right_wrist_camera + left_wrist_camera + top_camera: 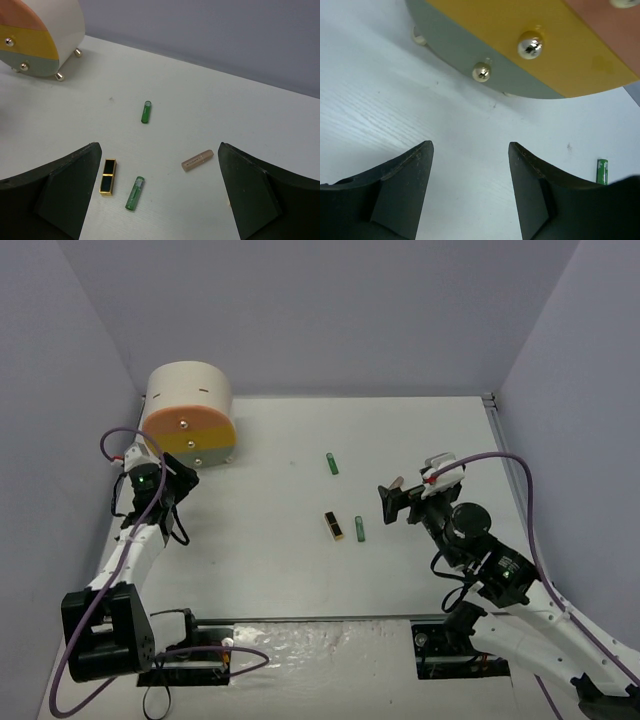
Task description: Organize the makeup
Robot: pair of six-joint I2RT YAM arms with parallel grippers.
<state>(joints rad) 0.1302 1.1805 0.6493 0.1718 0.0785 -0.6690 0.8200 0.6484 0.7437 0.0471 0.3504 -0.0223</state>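
Four makeup tubes lie mid-table. A green tube (332,464) (145,112) lies farthest back. A gold-black tube (333,526) (107,177) and a second green tube (360,529) (134,193) lie side by side. A peach tube (197,160) rests on the table below my right gripper (392,502) (158,148), which hovers open and empty. My left gripper (172,487) (470,145) is open with only bare table between its fingers, just in front of the drum box's green drawer (450,47).
The cream drum-shaped box (190,410) (45,30) stands at the back left, with its pink, yellow and green drawers shut and metal knobs (481,72) facing the left gripper. Grey walls close the table on three sides.
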